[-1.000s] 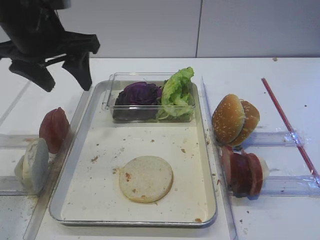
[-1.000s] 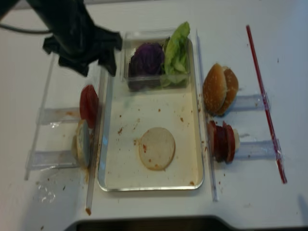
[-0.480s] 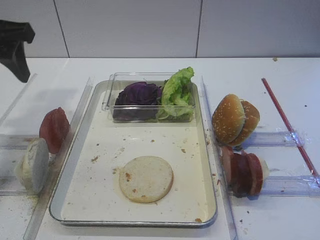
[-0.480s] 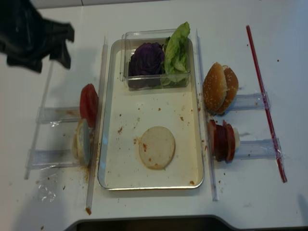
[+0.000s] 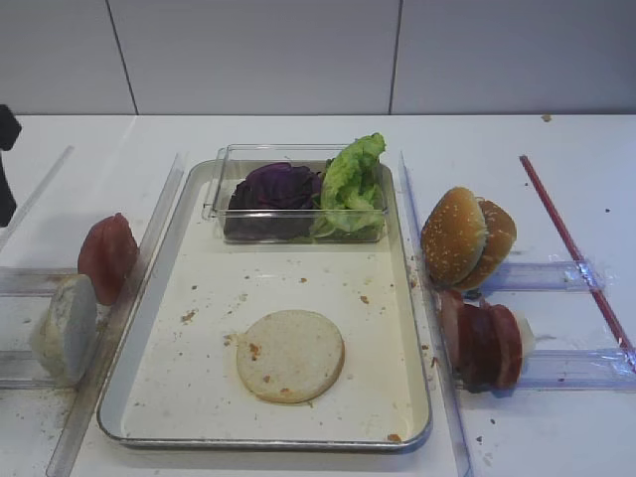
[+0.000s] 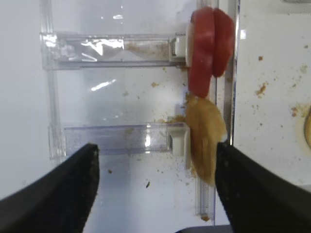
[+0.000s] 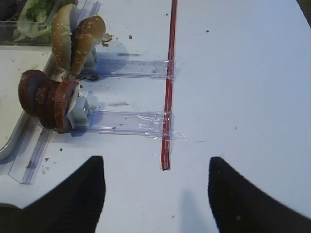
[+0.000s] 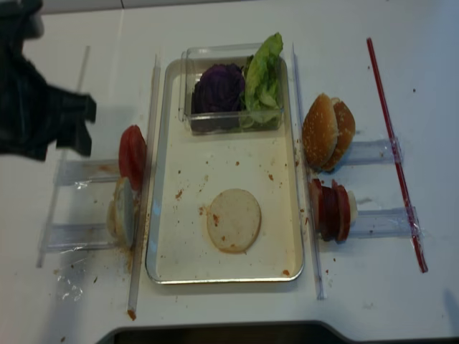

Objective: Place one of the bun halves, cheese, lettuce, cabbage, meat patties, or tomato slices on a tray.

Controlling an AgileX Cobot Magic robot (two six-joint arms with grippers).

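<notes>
Your tray (image 5: 412, 397) holds one bun half (image 5: 290, 355), clear box (image 5: 224, 189) behind it, sesame buns (image 5: 467, 237) right of tray, left claw (image 6: 155, 187) wide, empty, now pulled away left, right claw (image 7: 155, 187) wide, empty.

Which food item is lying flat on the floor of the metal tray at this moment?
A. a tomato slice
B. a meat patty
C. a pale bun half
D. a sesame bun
C. A pale bun half lies flat on the floor of the tray, while the tomato slices and the meat patties stand on edge in holders outside the tray.
</notes>
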